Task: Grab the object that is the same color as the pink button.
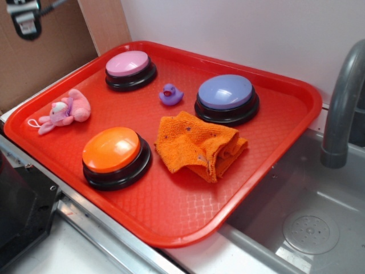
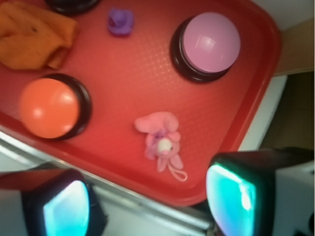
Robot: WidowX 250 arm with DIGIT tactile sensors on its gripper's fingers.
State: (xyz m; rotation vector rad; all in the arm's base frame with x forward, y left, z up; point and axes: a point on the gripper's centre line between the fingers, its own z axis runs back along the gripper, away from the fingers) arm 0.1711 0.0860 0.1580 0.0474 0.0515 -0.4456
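Note:
A small pink plush bunny [image 1: 64, 111] with a pale face, lilac patch and white string loop lies near the left edge of the red tray [image 1: 188, 222]. It also shows in the wrist view [image 2: 160, 139]. The pink button [image 1: 130, 69] stands at the tray's back left, also in the wrist view [image 2: 207, 45]. My gripper [image 2: 150, 209] hangs high above the tray's left edge, jaws wide apart and empty, the bunny a little beyond them. In the exterior view only a bit of the gripper [image 1: 24, 18] shows at the top left corner.
On the tray are an orange button [image 1: 116, 156], a lavender-blue button [image 1: 226, 98], a tiny purple rubber duck [image 1: 170, 95] and a crumpled orange cloth [image 1: 201, 144]. A sink basin [image 1: 311, 228] with a grey faucet [image 1: 340, 108] lies to the right. A cardboard wall stands behind the left.

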